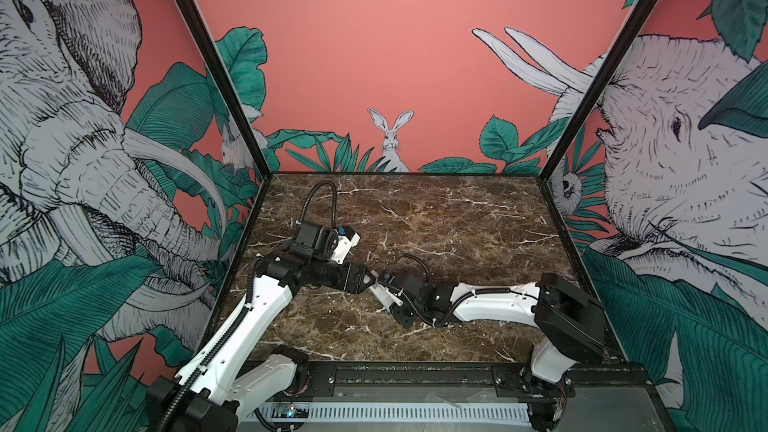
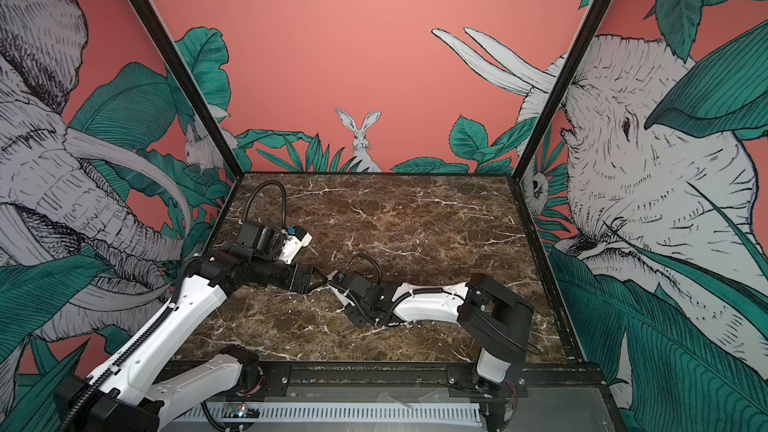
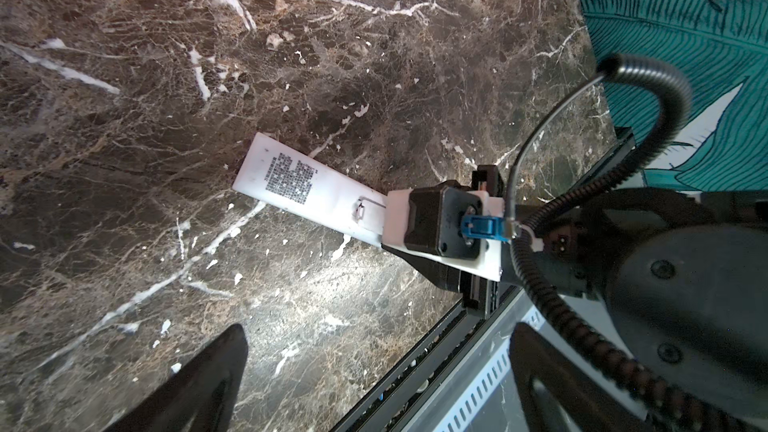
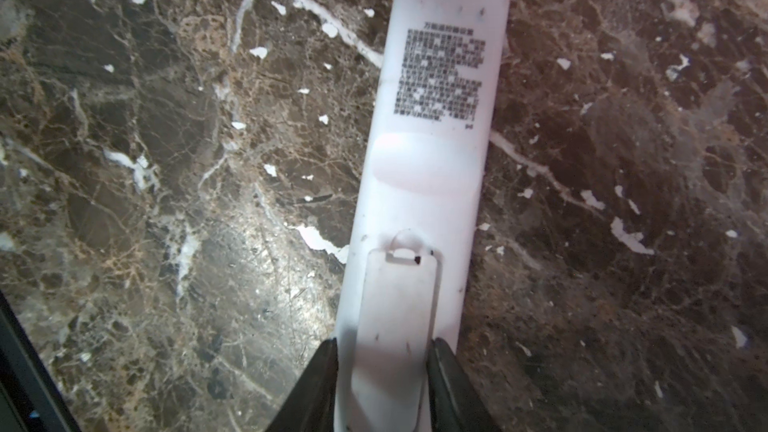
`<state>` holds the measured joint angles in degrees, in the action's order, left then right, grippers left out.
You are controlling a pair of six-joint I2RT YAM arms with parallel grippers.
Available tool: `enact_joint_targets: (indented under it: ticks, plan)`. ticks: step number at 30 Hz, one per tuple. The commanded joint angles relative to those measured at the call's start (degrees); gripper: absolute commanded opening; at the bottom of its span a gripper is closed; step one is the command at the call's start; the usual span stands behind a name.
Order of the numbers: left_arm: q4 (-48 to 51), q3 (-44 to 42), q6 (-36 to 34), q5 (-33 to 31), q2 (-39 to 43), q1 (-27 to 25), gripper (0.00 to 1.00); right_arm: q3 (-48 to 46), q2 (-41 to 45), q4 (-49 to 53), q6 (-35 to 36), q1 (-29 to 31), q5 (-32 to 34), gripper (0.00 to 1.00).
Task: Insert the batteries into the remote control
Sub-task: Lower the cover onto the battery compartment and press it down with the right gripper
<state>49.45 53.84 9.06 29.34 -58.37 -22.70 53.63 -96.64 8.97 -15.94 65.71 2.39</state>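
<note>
Roughly mid-table, the remote control (image 4: 432, 184) lies label side up on the marble table (image 1: 457, 218), well clear of every edge. The right gripper (image 4: 384, 342) flanks one end; whether it grips, I cannot tell. The left gripper (image 3: 378, 328) gapes wide nearby, with bare marble beyond.

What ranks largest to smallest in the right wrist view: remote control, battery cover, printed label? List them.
1. remote control
2. battery cover, though it is nearest the camera, so its lead over the label is unsure
3. printed label
</note>
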Motion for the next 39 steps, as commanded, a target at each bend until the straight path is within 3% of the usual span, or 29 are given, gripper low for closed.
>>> enact_joint_targets:
  ticks: [1,8,17,22,39]
  plan:
    - [0.4,-0.8,-0.6,-0.4,1.4,0.3,0.99,1.5,1.2,1.7,0.5,0.3,0.6,0.39]
    - [0.4,-0.6,-0.5,-1.0,1.5,0.3,0.99,2.4,3.7,2.4,0.3,0.1,0.7,0.37]
    - [0.3,-0.7,-0.4,-1.7,2.3,0.3,0.99,5.9,-0.7,3.0,-0.3,-0.7,0.6,0.19]
    - [0.4,-0.7,-0.4,-1.7,2.3,0.3,0.99,5.4,-2.6,2.4,-1.5,-1.9,0.3,0.13]
    - [0.4,-0.4,-0.4,-1.7,1.9,0.3,0.99,0.8,-1.6,4.5,-3.5,-1.7,-2.7,0.13]
